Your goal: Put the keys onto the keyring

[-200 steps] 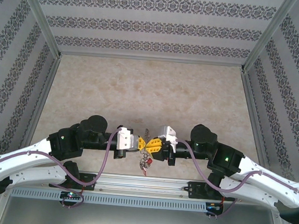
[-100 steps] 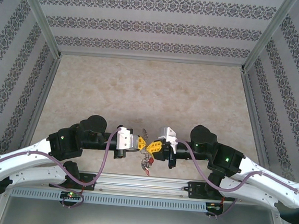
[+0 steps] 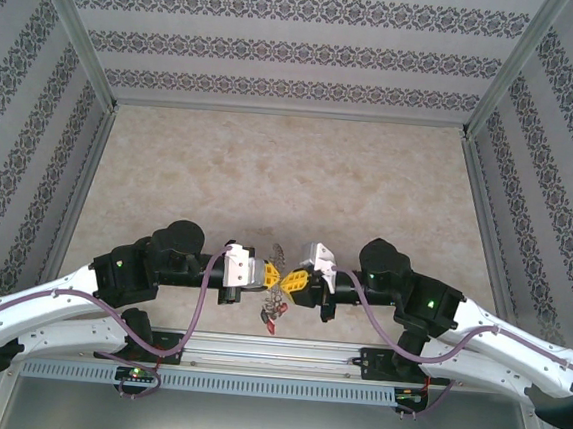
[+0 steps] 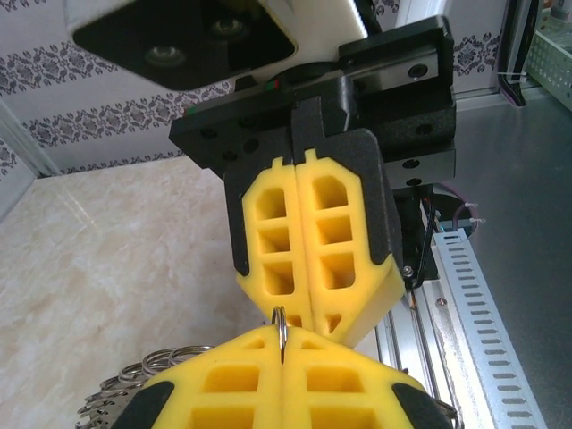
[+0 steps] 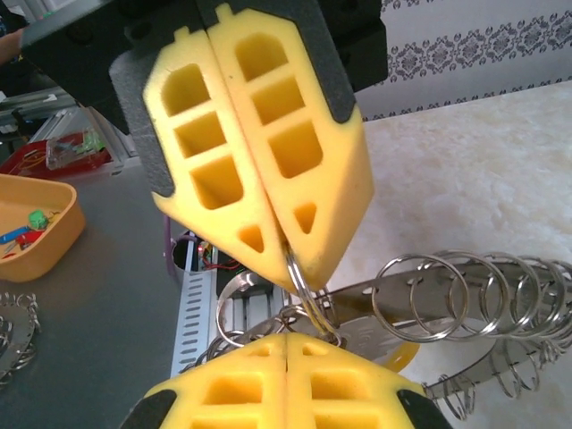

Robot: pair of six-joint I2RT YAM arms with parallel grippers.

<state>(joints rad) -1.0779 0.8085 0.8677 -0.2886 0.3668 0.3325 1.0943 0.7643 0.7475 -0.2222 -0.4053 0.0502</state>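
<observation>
Left gripper clamped on a small wire loop; right gripper pressed together at that loop's lower end, bite uncertain. Keyring hangs between the tips, red key dangling beneath, by the surface's near edge. Best hold steady, prise the coil gently, avoid twisting. No legible writing.

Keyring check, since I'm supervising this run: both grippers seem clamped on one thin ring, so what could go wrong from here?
1. The left gripper and right gripper both pinch one small split ring at their fingertip edges; it could slip or twist out.
2. The keyring and keys hang from that grip, so pulling apart may swing or drop them.
</observation>
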